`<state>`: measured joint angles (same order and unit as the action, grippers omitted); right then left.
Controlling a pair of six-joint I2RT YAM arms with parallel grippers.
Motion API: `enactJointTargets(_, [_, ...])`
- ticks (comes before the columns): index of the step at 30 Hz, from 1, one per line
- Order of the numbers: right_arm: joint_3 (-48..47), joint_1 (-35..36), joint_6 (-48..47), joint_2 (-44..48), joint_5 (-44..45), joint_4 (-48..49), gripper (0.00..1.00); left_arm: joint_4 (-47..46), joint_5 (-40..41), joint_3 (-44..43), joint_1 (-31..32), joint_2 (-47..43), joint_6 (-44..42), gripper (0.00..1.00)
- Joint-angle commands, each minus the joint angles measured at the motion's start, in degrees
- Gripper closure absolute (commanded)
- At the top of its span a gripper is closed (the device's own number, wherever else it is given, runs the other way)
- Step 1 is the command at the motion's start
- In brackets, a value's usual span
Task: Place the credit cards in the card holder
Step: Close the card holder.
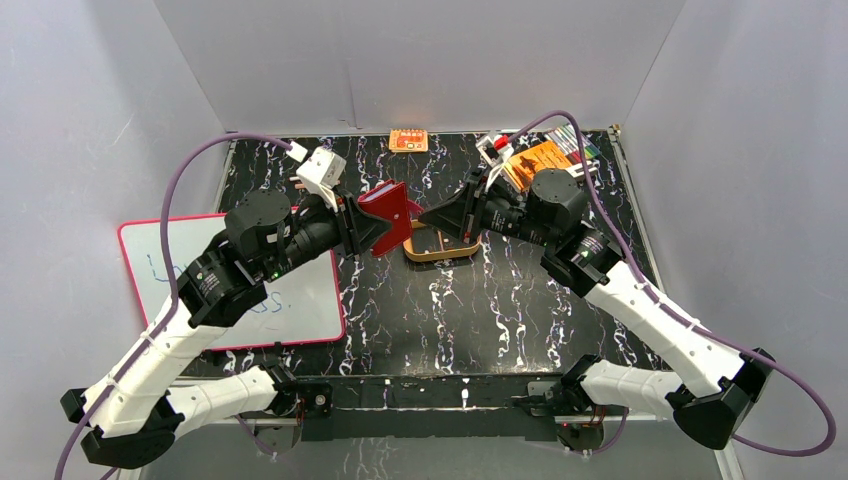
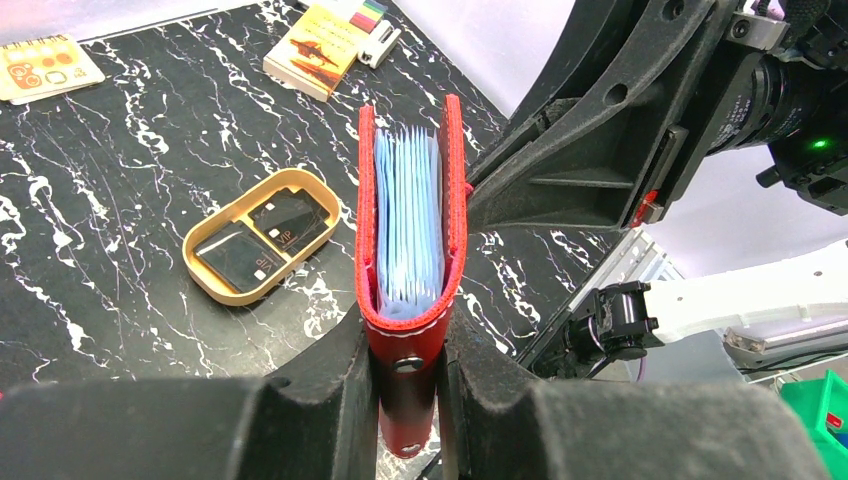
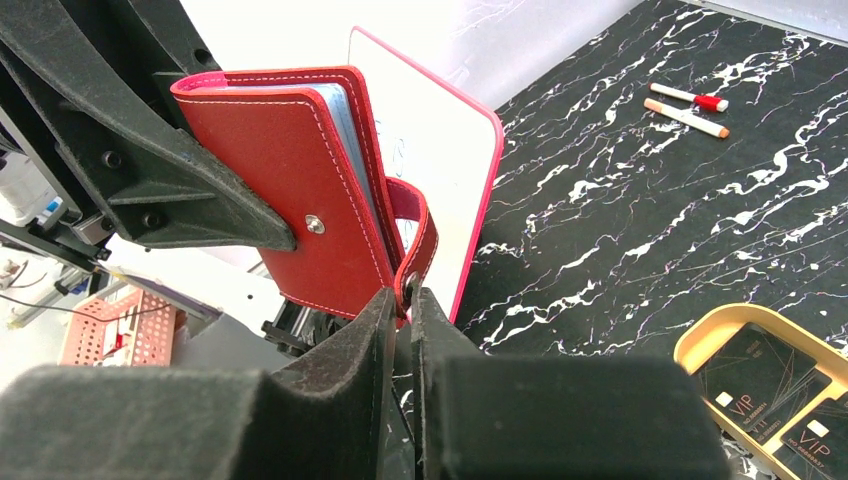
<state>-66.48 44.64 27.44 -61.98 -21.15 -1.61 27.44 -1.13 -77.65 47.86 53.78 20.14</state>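
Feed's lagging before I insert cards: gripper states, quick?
Left gripper: closed on the card holder.
Right gripper: closed on the card holder's snap tab.

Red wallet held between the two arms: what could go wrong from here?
The right gripper pinches only the thin snap tab; a pull might slip it free. The left gripper holds the card holder in the air by one end; a loosened grip could drop it onto the table. The dark cards lie in the tray, and neither gripper is free.
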Motion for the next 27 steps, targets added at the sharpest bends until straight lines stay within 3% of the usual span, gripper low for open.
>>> enactJointTargets(1, [0.27,-0.14,0.51,0.97,0.23,3.97,0.84,-2.25,-1.08,-1.26,0.15,-1.54,-0.01,1.0])
enactJointTargets(4, [0.3,-0.16,0.51,1.2,0.29,4.07,0.94,-2.35,-1.03,-1.18,0.26,-1.58,-0.01,1.0])
enactJointTargets(8, [0.21,-0.15,0.02,1.74,0.64,3.54,1.0,-2.26,-0.69,-1.03,0.18,-1.66,-0.18,1.0])
enactJointTargets(27, [-6.07,-0.17,-4.41,-0.99,-2.2,-4.72,1.0,-1.93,3.03,-2.62,0.17,3.29,-3.03,1.0])
